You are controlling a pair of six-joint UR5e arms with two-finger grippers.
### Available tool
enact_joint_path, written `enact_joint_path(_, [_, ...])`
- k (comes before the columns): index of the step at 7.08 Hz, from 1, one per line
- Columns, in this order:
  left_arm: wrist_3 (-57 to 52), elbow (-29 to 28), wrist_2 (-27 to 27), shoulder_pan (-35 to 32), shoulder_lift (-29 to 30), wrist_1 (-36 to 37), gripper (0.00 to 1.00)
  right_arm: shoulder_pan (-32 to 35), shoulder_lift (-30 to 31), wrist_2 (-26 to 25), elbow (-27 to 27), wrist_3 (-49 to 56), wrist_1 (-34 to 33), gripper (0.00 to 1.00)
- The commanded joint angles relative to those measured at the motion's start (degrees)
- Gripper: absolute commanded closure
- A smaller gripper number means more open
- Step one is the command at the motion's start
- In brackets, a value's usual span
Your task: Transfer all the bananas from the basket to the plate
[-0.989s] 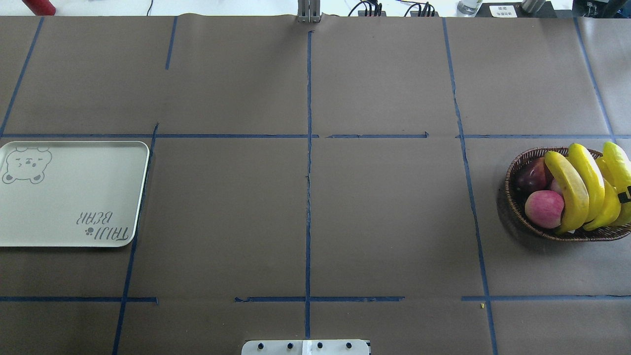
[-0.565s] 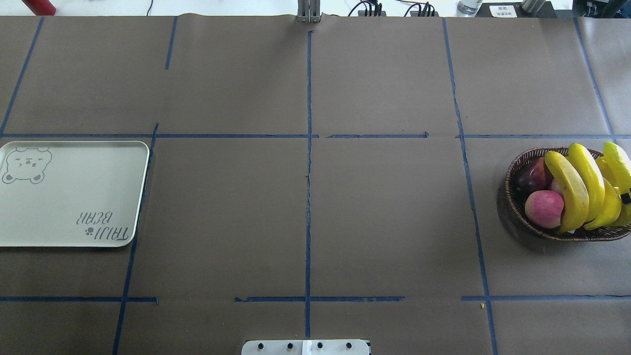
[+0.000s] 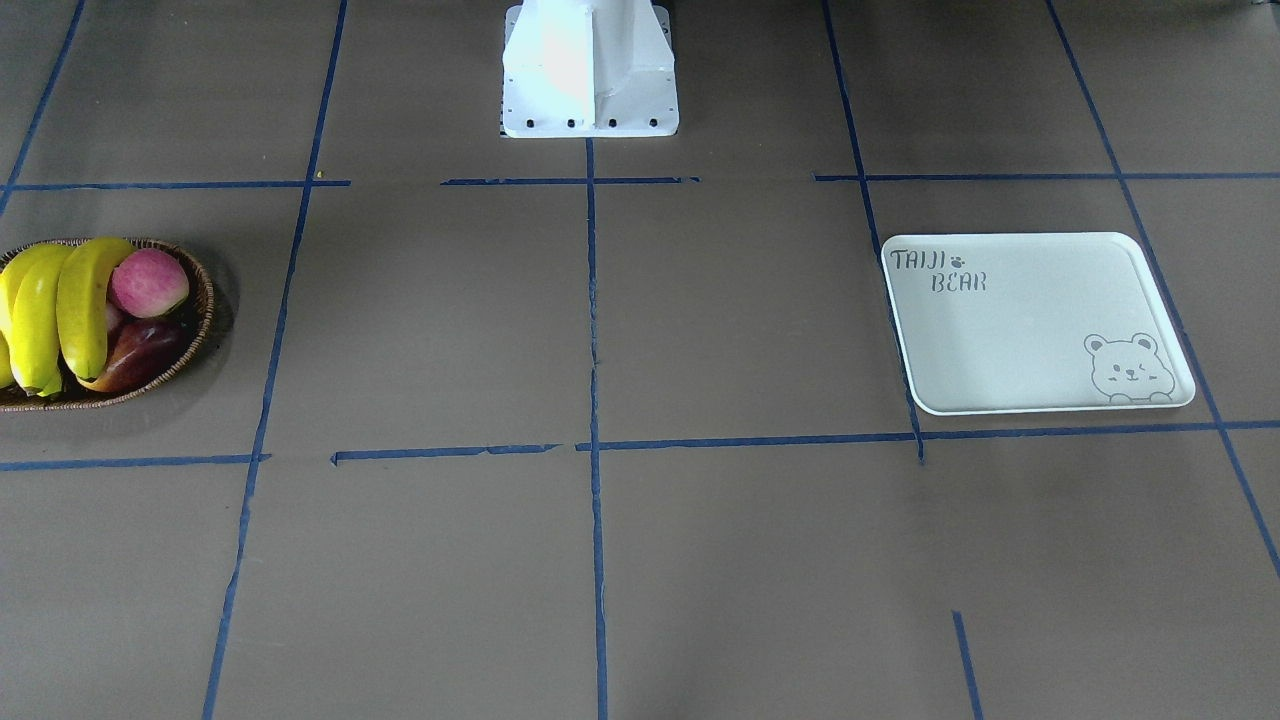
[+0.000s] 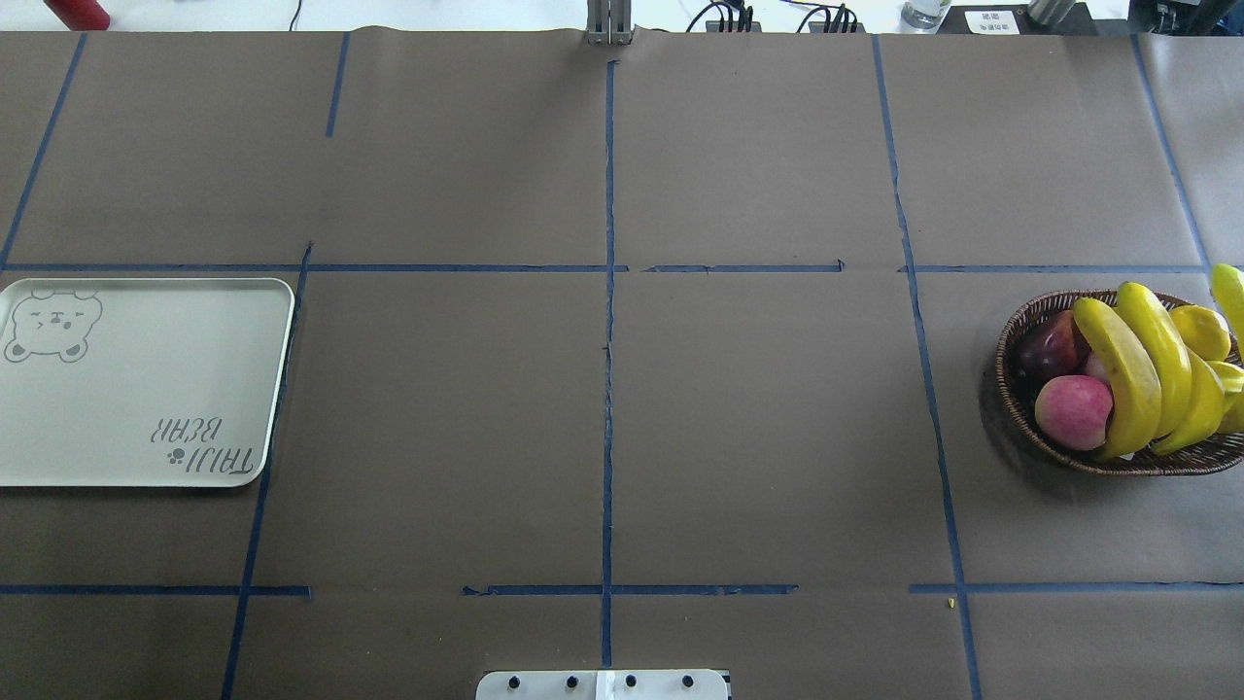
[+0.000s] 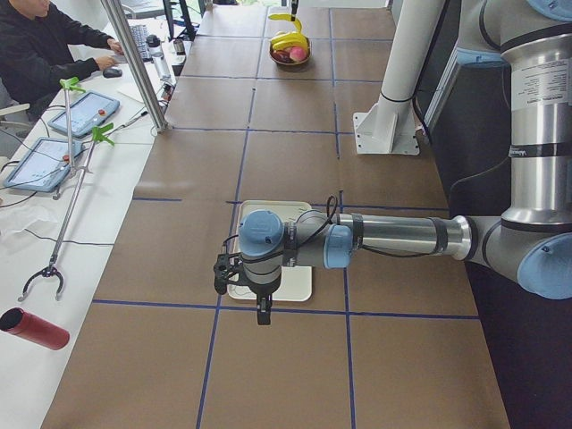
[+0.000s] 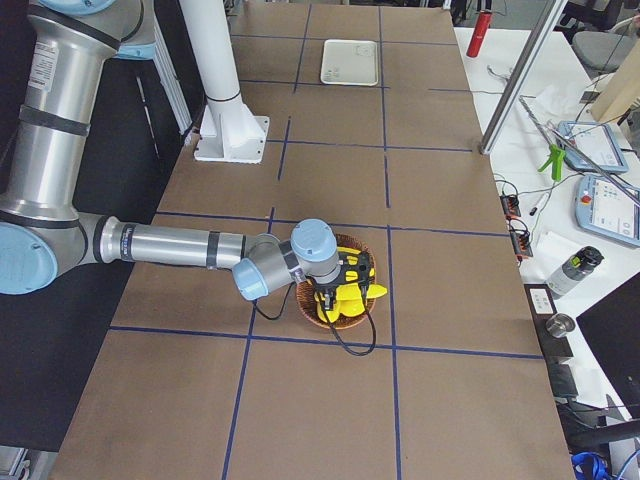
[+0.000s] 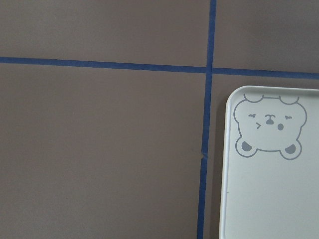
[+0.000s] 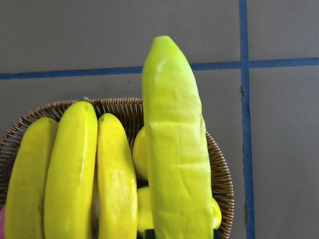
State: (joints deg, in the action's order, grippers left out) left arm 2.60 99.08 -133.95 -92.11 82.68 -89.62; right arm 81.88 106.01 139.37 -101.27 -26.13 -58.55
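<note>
Checking in on the banana job: we've got one banana [image 8: 177, 164] riding up above the basket [image 4: 1016, 408]. It fills the middle of the right wrist view, and its far tip pokes out past the rim. The right gripper [image 6: 350, 280] sits right over it in the right side view. That claw is clamped on the banana.

Three other bananas [image 8: 75, 169] lie side by side in the basket. Next to them are a pink apple [image 4: 1073, 411], a dark red fruit [image 4: 1048, 350] and a stubby yellow fruit [image 4: 1202, 331].

The plate [image 4: 146, 379] sits well apart at the other end of the table [image 4: 622, 437], no banana on it yet. The left gripper [image 5: 259, 315] hangs by the plate's outer edge, and its camera catches the bear corner. We can't tell that claw's state.
</note>
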Motion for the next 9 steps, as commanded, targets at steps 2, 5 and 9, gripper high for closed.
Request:
enact_joint_path(2, [0.1, 0.2, 0.0, 0.0, 0.0, 0.0, 0.00, 4.4, 1.8, 2.7, -7.8, 0.5, -4.3, 1.00])
enact_joint_path(5, [0.5, 1.4, -4.4, 0.2, 0.5, -6.0, 0.00, 2.7, -7.9, 3.0, -15.4, -1.5, -15.8, 1.00])
enact_joint_path(9, [34.1, 0.3, -4.2, 16.0, 9.6, -31.2, 0.00, -22.3, -28.5, -4.6, -14.7, -33.6, -14.5, 0.98])
